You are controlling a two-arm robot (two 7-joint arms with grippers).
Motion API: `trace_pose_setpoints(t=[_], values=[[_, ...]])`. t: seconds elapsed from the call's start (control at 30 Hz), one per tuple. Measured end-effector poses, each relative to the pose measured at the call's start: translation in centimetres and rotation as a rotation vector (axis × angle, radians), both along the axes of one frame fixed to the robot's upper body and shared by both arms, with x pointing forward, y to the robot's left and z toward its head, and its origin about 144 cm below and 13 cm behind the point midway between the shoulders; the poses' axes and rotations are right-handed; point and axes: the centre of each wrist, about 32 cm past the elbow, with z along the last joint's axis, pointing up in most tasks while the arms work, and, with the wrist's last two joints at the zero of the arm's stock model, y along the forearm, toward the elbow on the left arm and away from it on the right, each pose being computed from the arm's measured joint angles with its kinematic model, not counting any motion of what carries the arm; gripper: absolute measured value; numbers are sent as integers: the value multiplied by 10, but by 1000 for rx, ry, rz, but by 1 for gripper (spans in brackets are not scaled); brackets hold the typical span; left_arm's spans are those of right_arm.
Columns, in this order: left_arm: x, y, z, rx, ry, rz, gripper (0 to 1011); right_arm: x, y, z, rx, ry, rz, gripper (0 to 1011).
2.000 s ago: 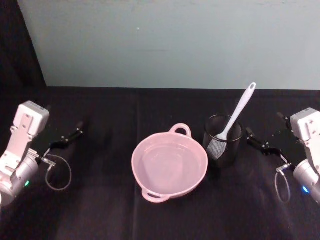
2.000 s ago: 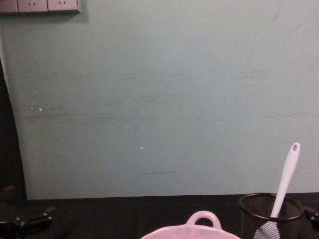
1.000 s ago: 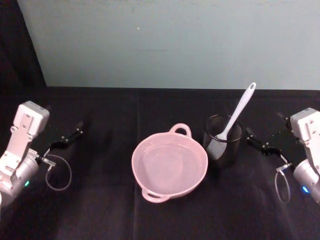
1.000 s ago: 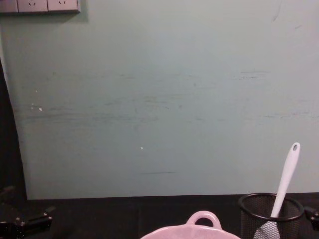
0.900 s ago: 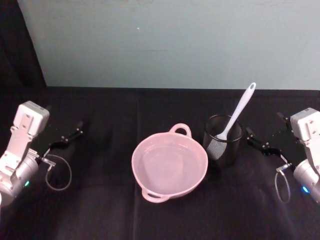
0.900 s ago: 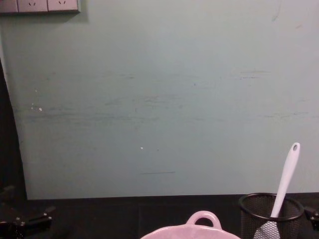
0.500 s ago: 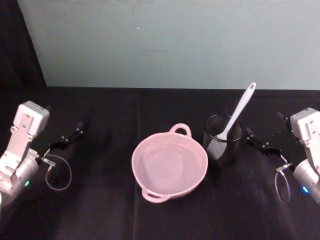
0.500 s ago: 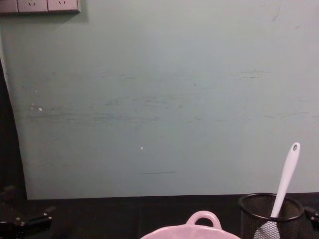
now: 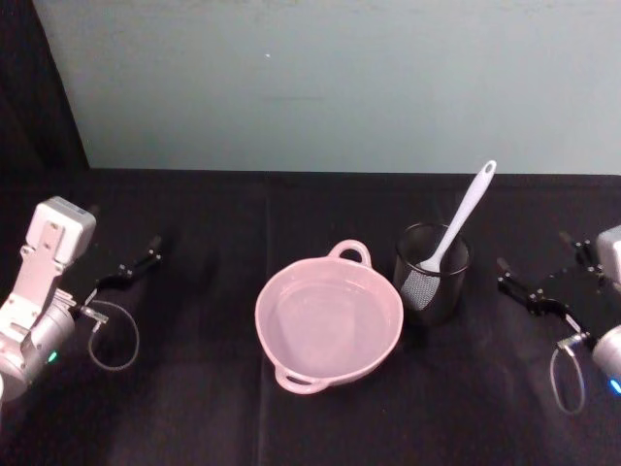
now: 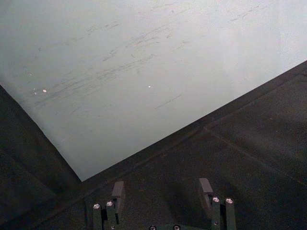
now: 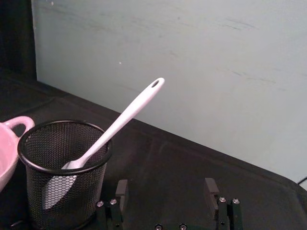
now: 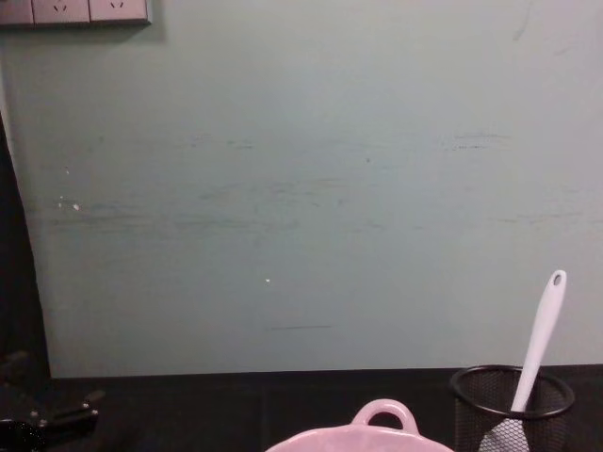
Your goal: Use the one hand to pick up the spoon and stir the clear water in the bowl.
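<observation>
White plastic spoon (image 9: 464, 216) propped blade-down in black mesh cup (image 9: 432, 282), just beside pink bowl (image 9: 264, 309). Right gripper (image 11: 165, 189) spread wide, apart, right of cup; left gripper (image 10: 161, 191) likewise spread, parked far left. Risks toppling light cup toward bowl by knocking or dragging slanted handle sideways.

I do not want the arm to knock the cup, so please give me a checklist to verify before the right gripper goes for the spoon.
1. Handle free to grasp: ok; the spoon stands in the mesh cup, handle leaning above its rim.
2. The right gripper is open, empty: ok.
3. It is lined up on the handle: not ok; it is beside the cup, apart from it.
4. The bowl is upright beside the cup: ok.
5. The left gripper is out of the way: ok; open, far left.
</observation>
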Motion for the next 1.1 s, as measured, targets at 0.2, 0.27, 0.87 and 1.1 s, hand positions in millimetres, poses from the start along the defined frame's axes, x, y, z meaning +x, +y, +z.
trace_pose_setpoints(t=[0.2,0.27,0.87,1.1], values=[[0,0,0,0,0,0,1005,-11,-3,7,101,3,16,1004],[0,0,0,0,0,0,1005,-11,-3,11,174,14,35,1004],[0,0,0,0,0,0,1005,51,-12,27,831,290,160,1004],[0,0,0,0,0,0,1005,75,-14,23,954,357,215,1004]])
